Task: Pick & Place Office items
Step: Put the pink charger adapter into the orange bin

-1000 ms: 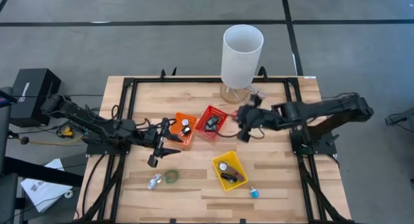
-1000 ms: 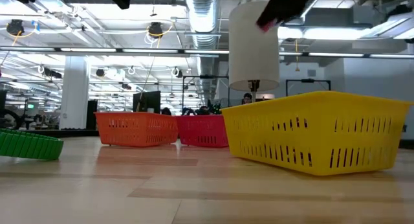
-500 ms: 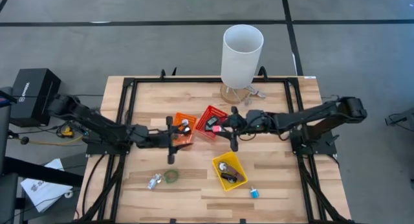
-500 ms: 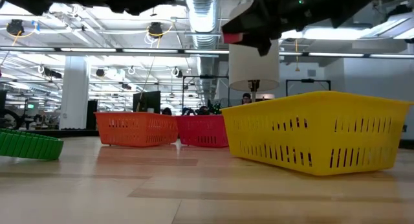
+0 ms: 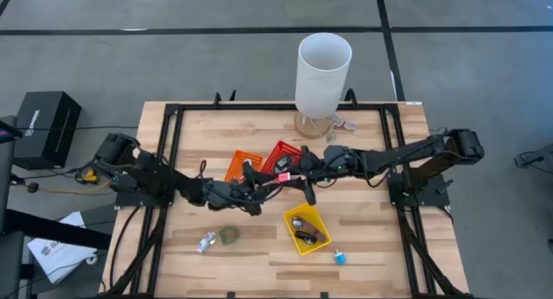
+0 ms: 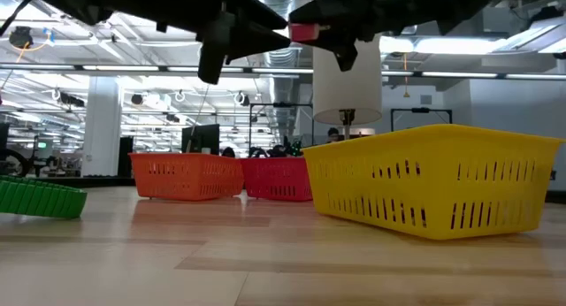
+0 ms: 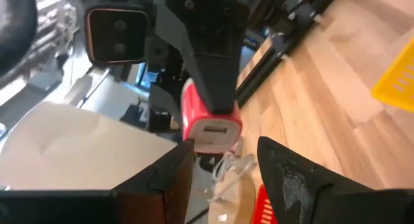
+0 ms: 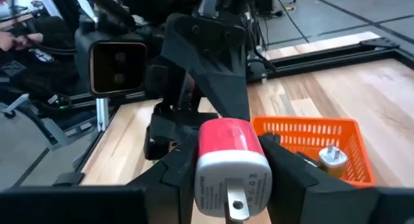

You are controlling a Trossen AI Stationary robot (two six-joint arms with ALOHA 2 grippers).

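A small red block with white ends [image 8: 228, 144] hangs in the air over the middle of the table, with my right gripper [image 5: 292, 171] shut on it. My left gripper [image 5: 262, 185] faces it from the table's left, open. Its two fingers [image 7: 169, 175] stand on either side of the block's free end [image 7: 211, 129], and no touch shows. On the table lie a green ring [image 5: 229, 236], a silvery clip [image 5: 206, 242] and a small blue block [image 5: 339, 257]. My right gripper pinches the red block by its two red sides [image 8: 202, 153] between its two fingers. The fingers come about level from the table's right side. The block is lifted clear of the table, one white end [image 7: 213, 131] turned toward my left gripper.
An orange basket [image 5: 238, 165] and a red basket [image 5: 281, 152] sit just beyond the grippers, and a yellow basket [image 5: 304, 230] holding items sits nearer. A tall white cylinder [image 5: 323, 70] stands at the far edge. Bare wood lies along the near edge.
My left gripper has gone toward the table's right and down, rolling over, until it faces the red block. My right gripper has gone toward the table's left and down, tipping up to about level, with the block still between its fingers.
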